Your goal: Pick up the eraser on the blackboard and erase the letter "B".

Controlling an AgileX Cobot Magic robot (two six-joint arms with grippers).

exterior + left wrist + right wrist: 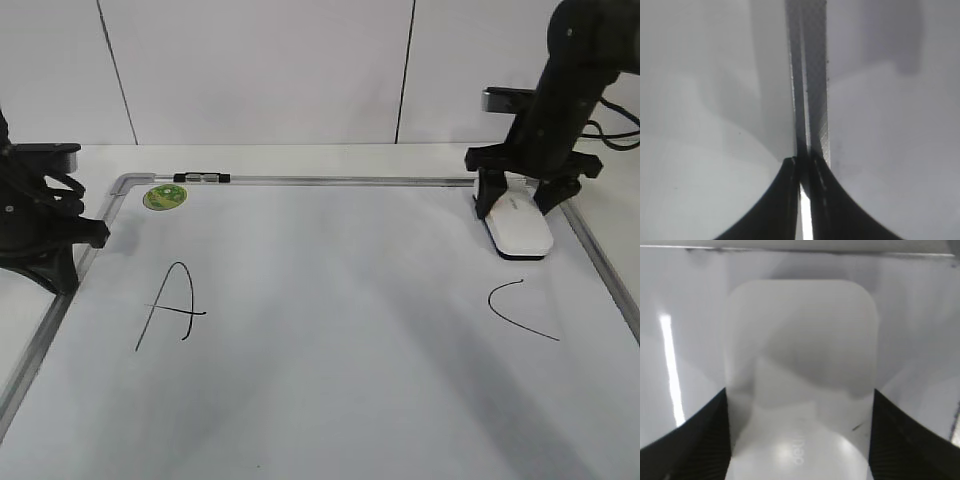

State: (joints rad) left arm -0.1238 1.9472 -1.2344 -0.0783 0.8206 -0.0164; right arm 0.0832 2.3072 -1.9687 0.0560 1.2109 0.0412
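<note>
The white glossy eraser [520, 228] lies on the blackboard [350, 380], a white dry-erase board, near its far right corner. My right gripper [515, 205] stands over the eraser's far end with a finger against each side. In the right wrist view the eraser [800, 350] fills the gap between the right gripper's fingers [799, 390]. No letter "B" shows anywhere on the board. My left gripper [62, 272] is shut and empty at the board's left frame. The left wrist view shows the left gripper's closed tips [803, 161] over the grey frame rail [810, 75].
A large black "A" [172, 305] is drawn at the left and a curved "C" [520, 310] at the right. A round green magnet [164, 196] sits near the far left corner. A small dark clip [200, 178] lies on the top frame.
</note>
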